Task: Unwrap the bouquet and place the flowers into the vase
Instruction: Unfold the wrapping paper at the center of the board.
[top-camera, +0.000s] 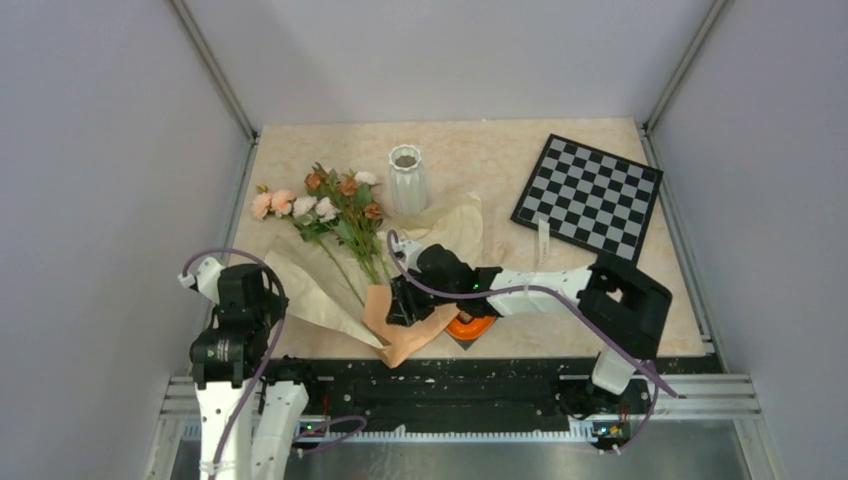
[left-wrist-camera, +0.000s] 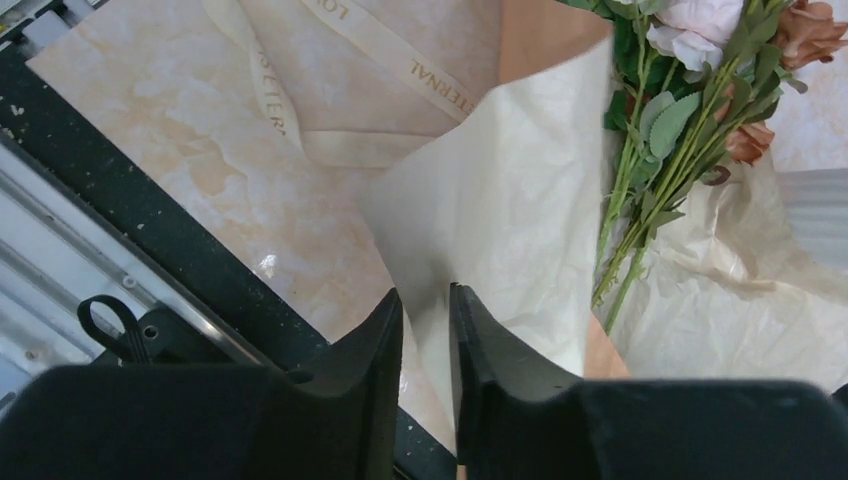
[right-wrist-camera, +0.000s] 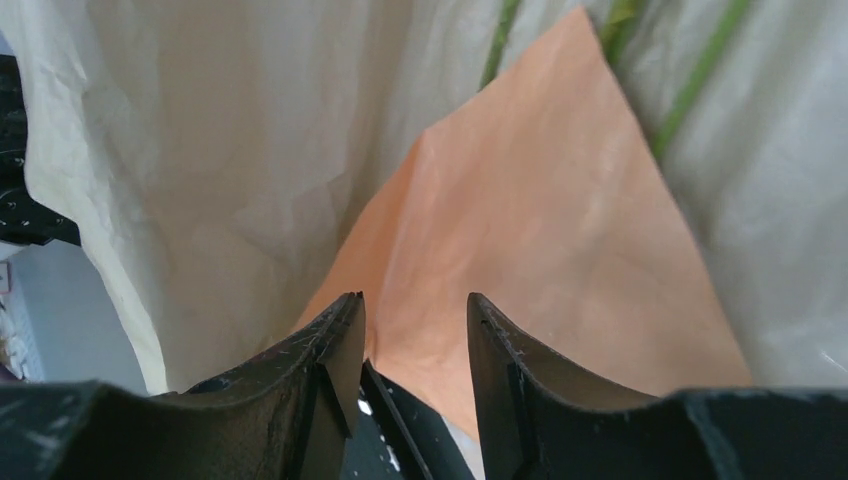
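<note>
The bouquet's wrapping lies spread open on the table: cream paper (top-camera: 310, 288) and a peach sheet (top-camera: 405, 332) under the flowers (top-camera: 330, 205), whose green stems (left-wrist-camera: 630, 250) run toward the near edge. The white ribbed vase (top-camera: 406, 178) stands upright behind them and holds nothing. My left gripper (left-wrist-camera: 425, 300) sits at the cream paper's (left-wrist-camera: 510, 190) left corner, jaws a narrow gap apart with the paper's edge showing between them. My right gripper (right-wrist-camera: 415, 305) is part shut at the peach sheet's (right-wrist-camera: 540, 220) near corner, close to the stem ends (right-wrist-camera: 700, 80).
The cream ribbon (left-wrist-camera: 400, 60) lies loose on the table left of the paper. An orange ring (top-camera: 470, 327) sits under the right arm near the front edge. A chessboard (top-camera: 588, 195) lies at the back right. Grey walls enclose the table.
</note>
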